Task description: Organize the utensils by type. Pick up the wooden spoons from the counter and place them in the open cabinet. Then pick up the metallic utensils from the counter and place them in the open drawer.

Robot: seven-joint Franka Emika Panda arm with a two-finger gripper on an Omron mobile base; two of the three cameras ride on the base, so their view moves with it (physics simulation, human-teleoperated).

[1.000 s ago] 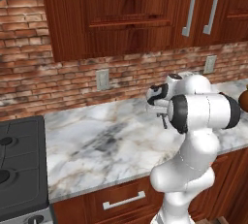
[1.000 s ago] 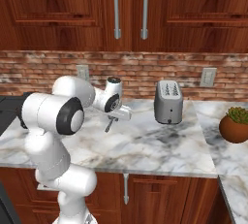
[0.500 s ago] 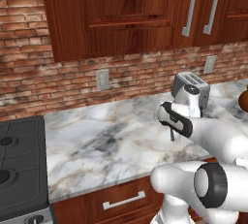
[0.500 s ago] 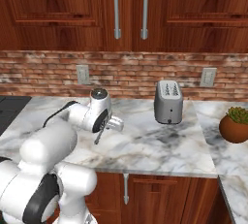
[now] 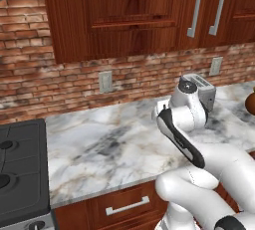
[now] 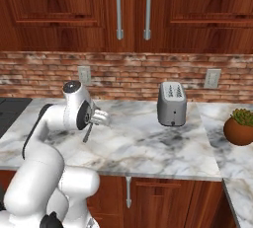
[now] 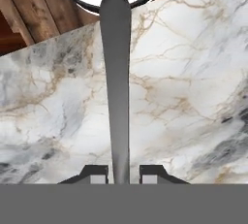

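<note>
My gripper (image 7: pixel 120 174) is shut on the thin handle of the dark grey metal spoon (image 7: pixel 116 72). In the hand view the handle runs straight up from between the two finger tips, and its rounded far end is in full view near the top edge. In the right base view the gripper (image 6: pixel 95 123) hovers above the left part of the marble counter (image 6: pixel 148 148), and the spoon (image 6: pixel 87 134) hangs down from it, off the surface. In the left base view my own arm covers the hand. The wooden spoons, the open cabinet and the open drawer are out of view.
A silver toaster (image 6: pixel 171 103) stands at the back of the counter and a potted plant (image 6: pixel 240 127) at the far right. A black stove (image 5: pixel 20 169) borders the counter's left end. Closed upper cabinets (image 6: pixel 133 10) hang above. A closed drawer front (image 5: pixel 127 206) sits below.
The arm has folded down and swung toward the base, carrying the metal spoon a little to the left over the counter. The grip has stayed on the spoon.
</note>
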